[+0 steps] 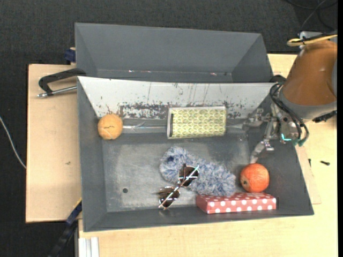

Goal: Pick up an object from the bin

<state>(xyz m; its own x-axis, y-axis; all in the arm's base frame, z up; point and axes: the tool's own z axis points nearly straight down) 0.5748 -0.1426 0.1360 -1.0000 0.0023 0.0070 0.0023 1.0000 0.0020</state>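
Reddish ball (255,177), gripper (261,145) just beside, not touching

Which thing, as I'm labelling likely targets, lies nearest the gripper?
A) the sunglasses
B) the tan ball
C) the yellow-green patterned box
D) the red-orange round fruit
D: the gripper hangs close beside the red-orange round fruit, with nothing lying between them.

Bare floor lies open across the left half of the bin (91,159), with an orange ball (110,126) in its far corner. Crowding the right half are a patterned box (196,122), blue fuzzy cloth (206,176), sunglasses (174,189), a red dotted box (236,203) and a reddish ball (255,178) near the claw (262,143).
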